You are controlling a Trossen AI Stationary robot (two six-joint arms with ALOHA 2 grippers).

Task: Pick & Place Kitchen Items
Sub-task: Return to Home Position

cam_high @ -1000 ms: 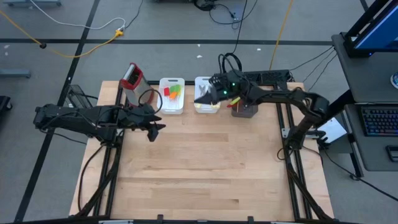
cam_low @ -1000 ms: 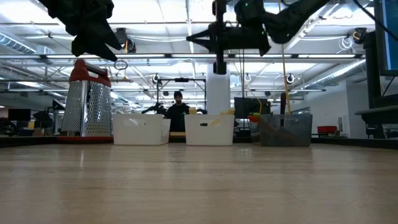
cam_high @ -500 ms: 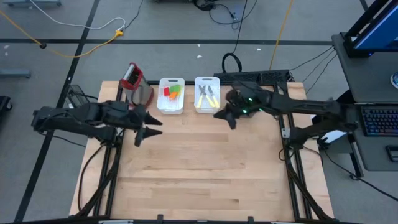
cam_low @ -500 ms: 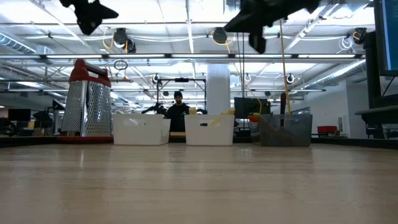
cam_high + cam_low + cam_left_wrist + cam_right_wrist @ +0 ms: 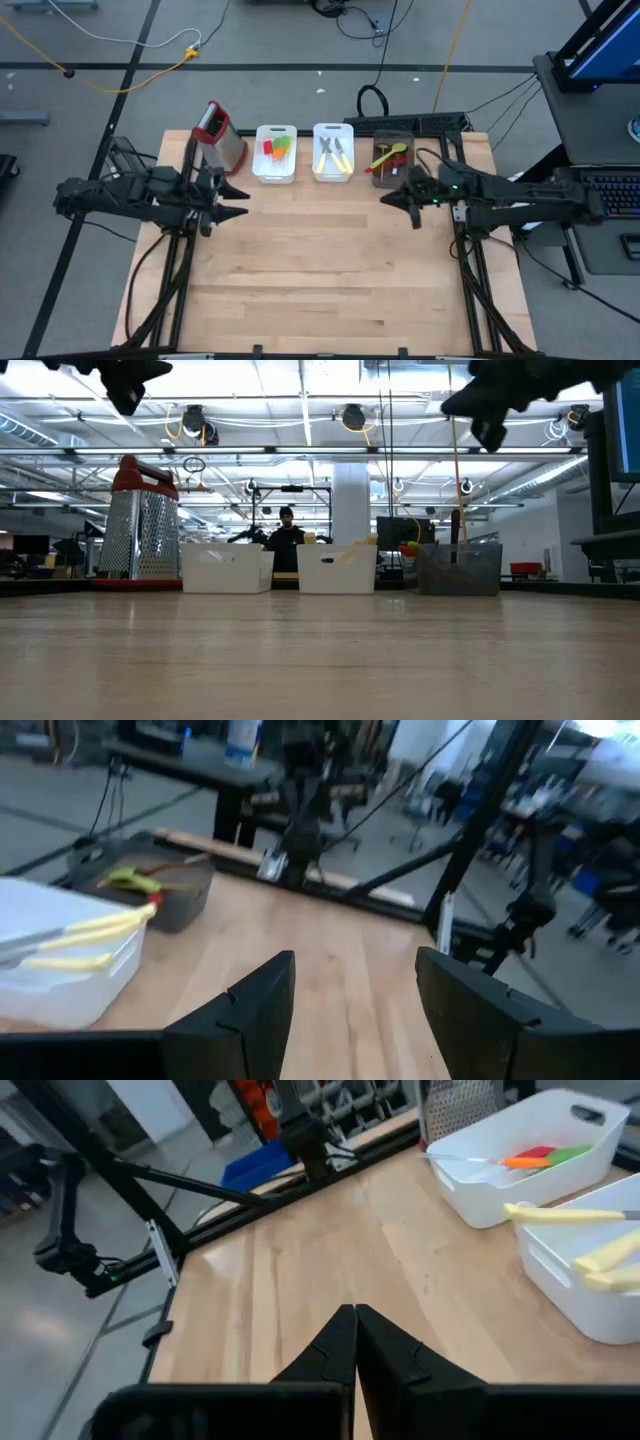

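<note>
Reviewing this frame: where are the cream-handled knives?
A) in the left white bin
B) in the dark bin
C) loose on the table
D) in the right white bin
D: in the high view the cream-handled knives lie inside the right white bin, while the left white bin holds orange and green spatulas.

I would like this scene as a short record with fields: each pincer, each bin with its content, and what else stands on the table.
left pincer: open, empty, over the left side of the table
right pincer: shut, empty, over the right side
left white bin: red, orange and green spatulas
right white bin: cream-handled knives
dark bin: green spoon; the rest is unclear
box grater: upright, left of the bins
</note>
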